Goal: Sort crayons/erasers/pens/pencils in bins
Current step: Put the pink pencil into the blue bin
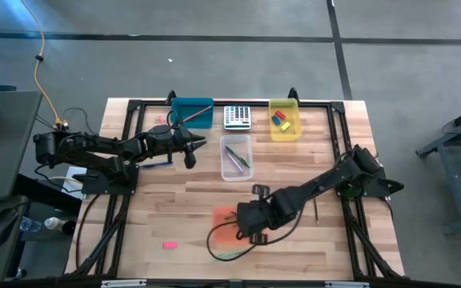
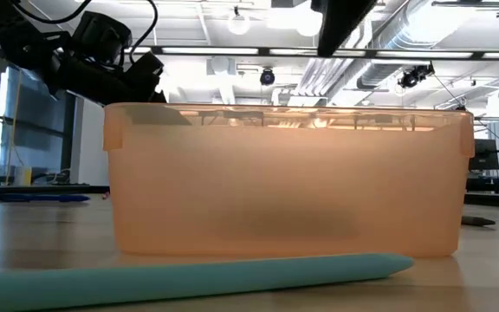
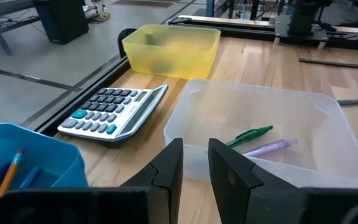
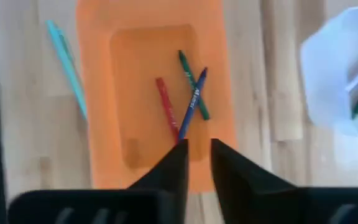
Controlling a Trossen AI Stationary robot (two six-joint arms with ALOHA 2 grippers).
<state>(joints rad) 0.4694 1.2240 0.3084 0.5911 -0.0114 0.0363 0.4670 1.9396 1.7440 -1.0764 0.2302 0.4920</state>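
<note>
The orange bin (image 1: 224, 216) (image 4: 154, 93) (image 2: 288, 182) holds a red, a blue and a green crayon (image 4: 188, 102), crossed on its floor. My right gripper (image 4: 199, 155) (image 1: 248, 228) hovers over that bin, fingers slightly apart and empty. A teal pen (image 4: 67, 62) (image 2: 189, 277) lies on the table beside the bin. The clear bin (image 3: 260, 134) (image 1: 236, 157) holds a green pen (image 3: 248, 135) and a purple pen (image 3: 266, 147). My left gripper (image 3: 195, 165) (image 1: 189, 150) waits between the teal-blue bin (image 1: 191, 112) and the clear bin, fingers slightly apart, empty.
The yellow bin (image 1: 284, 119) (image 3: 171, 48) holds small erasers. A calculator (image 1: 237, 117) (image 3: 114, 112) sits between it and the teal-blue bin, which holds pencils (image 3: 8, 174). A pink eraser (image 1: 169, 245) lies near the table's near edge, and a thin dark stick (image 1: 316, 210) lies right of my right arm.
</note>
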